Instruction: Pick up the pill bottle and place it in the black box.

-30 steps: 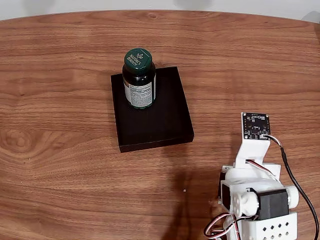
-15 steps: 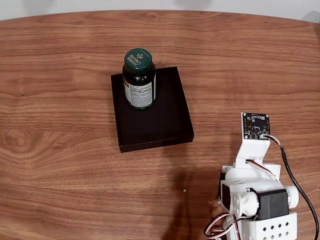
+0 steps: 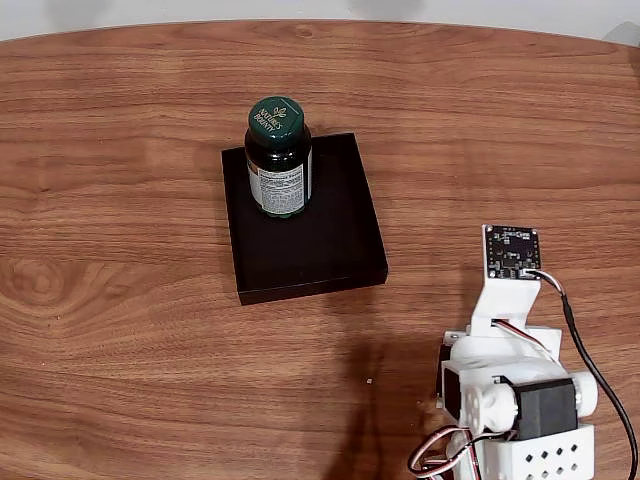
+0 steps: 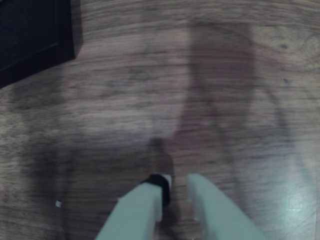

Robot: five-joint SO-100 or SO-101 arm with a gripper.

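1. in the fixed view the pill bottle [image 3: 278, 160] is standing upright inside the black box [image 3: 320, 240], toward its far left part, green cap up and white label facing the camera.
2. the black box is lying flat on the wooden table [image 3: 120, 330], and in the wrist view its corner [image 4: 30, 40] is showing at the top left.
3. my arm [image 3: 510, 380] is sitting folded at the table's lower right in the fixed view, well apart from the box.
4. in the wrist view my pincer [image 4: 175, 192] is hanging over bare wood, its fingers [image 4: 142, 205] holding nothing; the picture is blurry, but they seem nearly together, with a slim gap.
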